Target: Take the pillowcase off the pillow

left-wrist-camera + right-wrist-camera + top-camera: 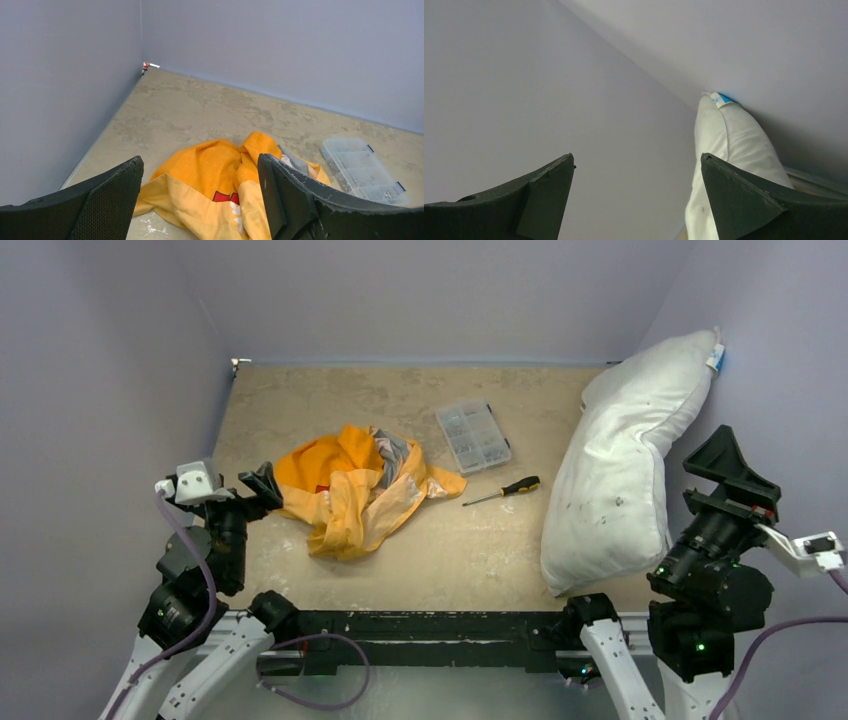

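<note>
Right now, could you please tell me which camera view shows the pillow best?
The top external view: it shows the whole pillow, propped against the right wall, blue tag at its far corner. The right wrist view catches only its upper end and tag; the left wrist view misses it, showing the pillowcase instead.

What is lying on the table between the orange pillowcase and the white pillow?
In the top view, a clear compartment box and a screwdriver lie between the pillowcase and the pillow.

No legible txt anywhere — tag (716, 359) on pillow (620, 470) too small to read.
</note>
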